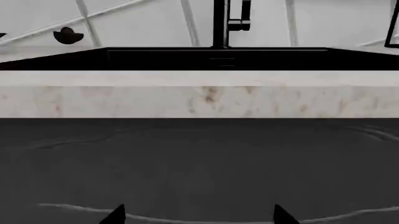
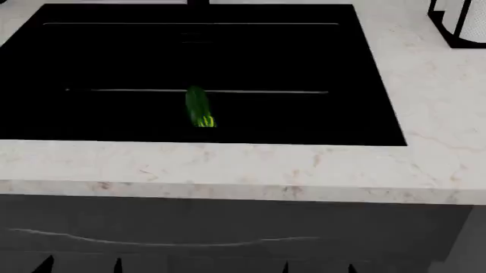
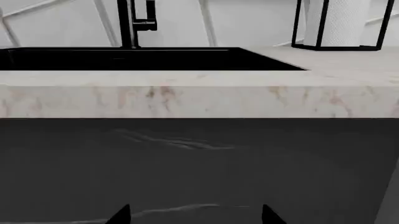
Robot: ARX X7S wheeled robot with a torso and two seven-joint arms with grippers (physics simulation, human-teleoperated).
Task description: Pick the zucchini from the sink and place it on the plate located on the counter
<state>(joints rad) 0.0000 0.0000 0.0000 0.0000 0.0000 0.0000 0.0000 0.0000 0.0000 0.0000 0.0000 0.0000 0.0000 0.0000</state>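
Both arms hang low in front of the dark cabinet face, below the counter's (image 2: 425, 114) edge. The left gripper (image 1: 199, 215) shows only its two fingertips, spread wide apart with nothing between them, and the right gripper (image 3: 196, 214) is the same: tips apart, empty. The zucchini (image 2: 198, 106) lies on the floor of the black sink (image 2: 365, 68), above and beyond both grippers, on the far side of the marble lip and well apart from either. It sits roughly lengthwise away from the robot, its yellow-streaked end nearest, closer to the left gripper's side than the right. The faucet (image 1: 219, 23) stands beyond it at the back rim. I would judge the zucchini light and stiff, but glossy and round, so liable to roll or slip from a shallow pinch. The sound hold is across its middle, jaws closing on its two long sides from above, not on the tapering yellow tip. The plate is not visible in any view; a black wire rack (image 3: 339, 25) stands on the counter beyond the right gripper.
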